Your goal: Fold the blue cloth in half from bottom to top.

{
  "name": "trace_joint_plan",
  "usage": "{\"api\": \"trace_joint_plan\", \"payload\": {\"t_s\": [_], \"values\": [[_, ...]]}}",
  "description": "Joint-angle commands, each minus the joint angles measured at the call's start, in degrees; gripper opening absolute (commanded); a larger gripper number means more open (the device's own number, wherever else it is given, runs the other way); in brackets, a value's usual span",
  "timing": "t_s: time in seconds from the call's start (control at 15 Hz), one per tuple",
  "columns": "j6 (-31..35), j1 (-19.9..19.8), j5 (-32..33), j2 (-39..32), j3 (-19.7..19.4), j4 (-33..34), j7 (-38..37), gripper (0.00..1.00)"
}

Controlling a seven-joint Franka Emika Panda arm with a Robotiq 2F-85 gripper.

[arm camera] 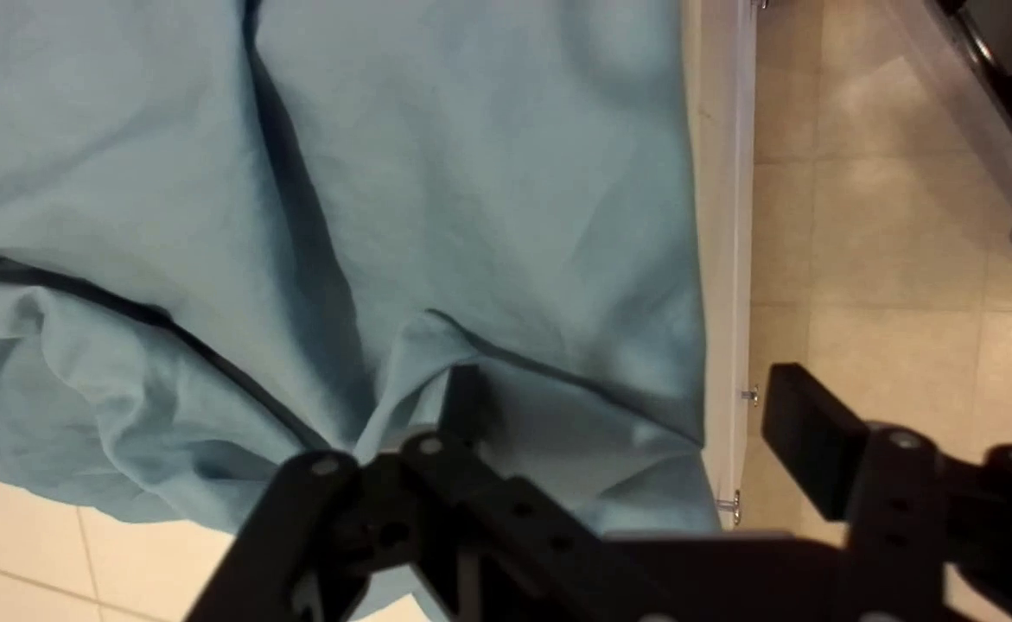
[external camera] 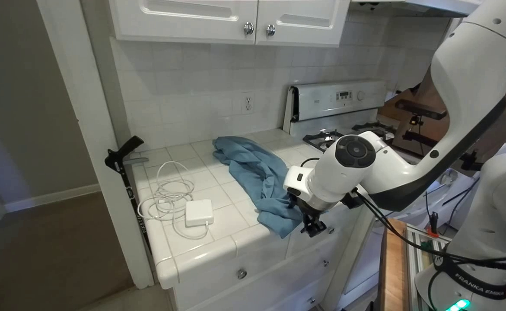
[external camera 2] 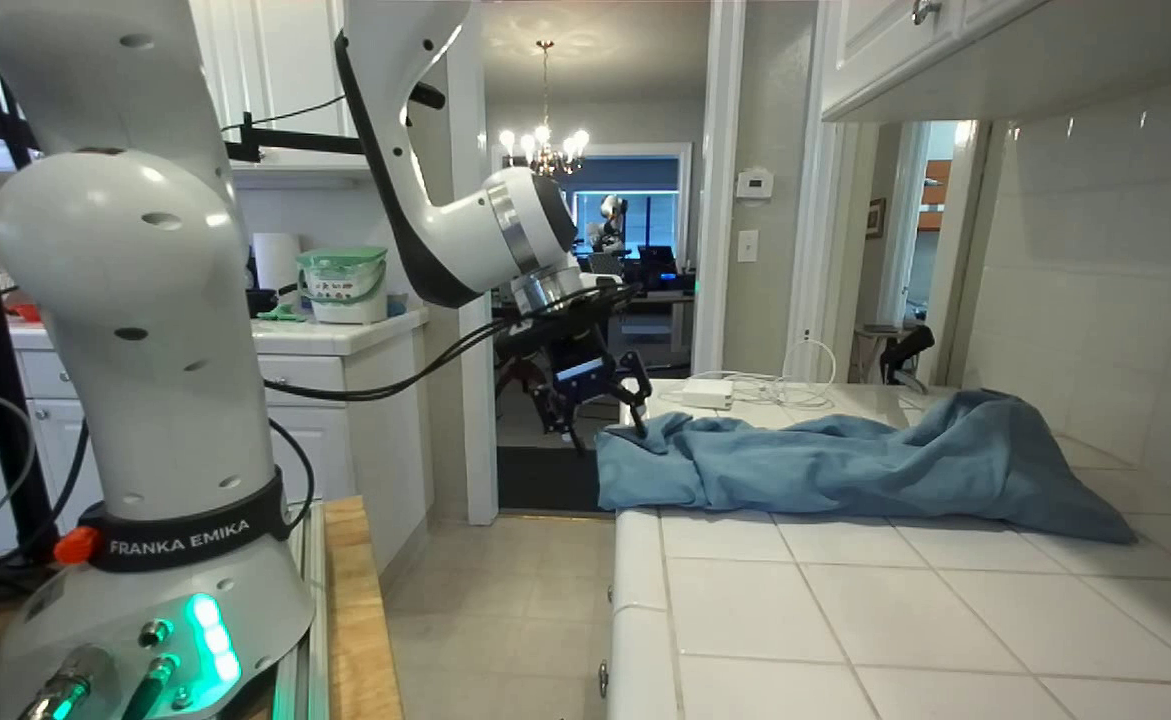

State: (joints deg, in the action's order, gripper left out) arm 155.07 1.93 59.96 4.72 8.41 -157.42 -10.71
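Observation:
The blue cloth (external camera: 257,172) lies bunched and wrinkled on the white tiled counter (external camera: 231,203), running from near the back wall to the front edge. Its near end hangs slightly over that edge. In an exterior view the cloth (external camera 2: 845,465) shows a raised hump toward the wall. My gripper (external camera: 313,231) is at the cloth's near end, and it also shows in an exterior view (external camera 2: 609,438). In the wrist view the gripper (arm camera: 626,406) is open. One finger is against a fold of the cloth (arm camera: 488,190); the other is out past the counter edge, over the floor.
A white adapter (external camera: 199,212) with a coiled white cable (external camera: 170,194) lies on the counter beside the cloth. A stove (external camera: 339,101) stands on the cloth's opposite side. White upper cabinets (external camera: 188,19) hang above the counter. Drawer knobs (external camera: 241,273) stick out below the front edge.

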Motion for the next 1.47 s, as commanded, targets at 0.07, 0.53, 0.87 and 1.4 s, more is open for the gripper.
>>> {"api": "trace_joint_plan", "payload": {"t_s": [0.07,0.53,0.87,1.4], "values": [[1.4,-1.0,6.8,-1.9,-0.5,0.0,-4.8,0.45],[1.7,-1.7,9.8,-1.8,-0.8,0.4,-7.3,0.01],[3.0,-1.9,2.9,-0.8,-1.9,0.8,-1.1,0.01],[2.2,8.9,-32.6,6.0,-10.8,1.7,31.8,0.01]]}}
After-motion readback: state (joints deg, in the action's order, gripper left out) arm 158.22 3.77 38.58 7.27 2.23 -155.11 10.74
